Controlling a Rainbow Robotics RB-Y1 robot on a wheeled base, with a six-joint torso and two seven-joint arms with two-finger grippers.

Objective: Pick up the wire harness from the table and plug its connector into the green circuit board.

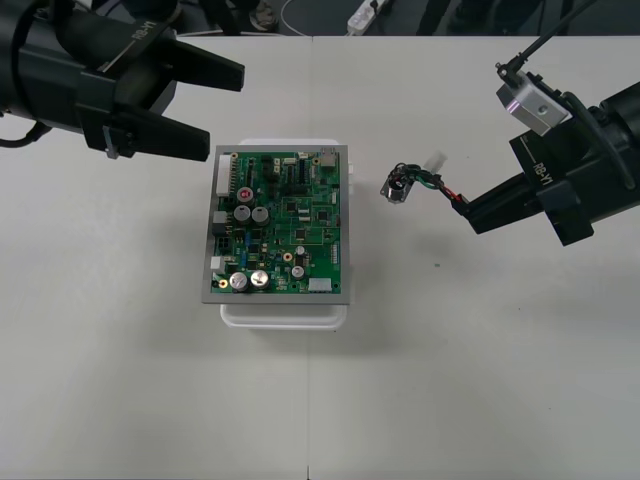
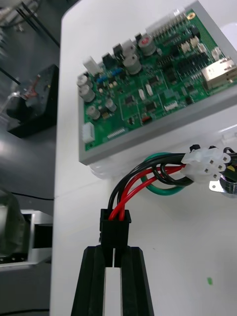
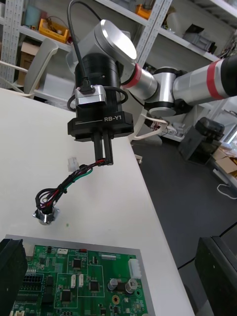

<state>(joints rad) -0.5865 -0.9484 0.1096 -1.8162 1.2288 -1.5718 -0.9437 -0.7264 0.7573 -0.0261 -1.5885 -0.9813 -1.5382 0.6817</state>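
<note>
Right claw (image 1: 466, 208) pinches the red-black-green wire harness (image 1: 420, 183) by its small black plug (image 2: 114, 224), for control at the connector, beside the green circuit board (image 1: 278, 225); left claw (image 1: 225, 113) hovers spread.

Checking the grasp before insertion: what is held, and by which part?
The right tool grips the wire harness by its black plug; the left tool holds nothing.

1. A plain light table (image 1: 450, 400) spread wide and pale.
2. A strip of dark floor (image 1: 480, 15) ran beyond its far edge.
3. A white power strip (image 1: 366, 13) and cables (image 1: 290, 14) lay on that floor.
</note>
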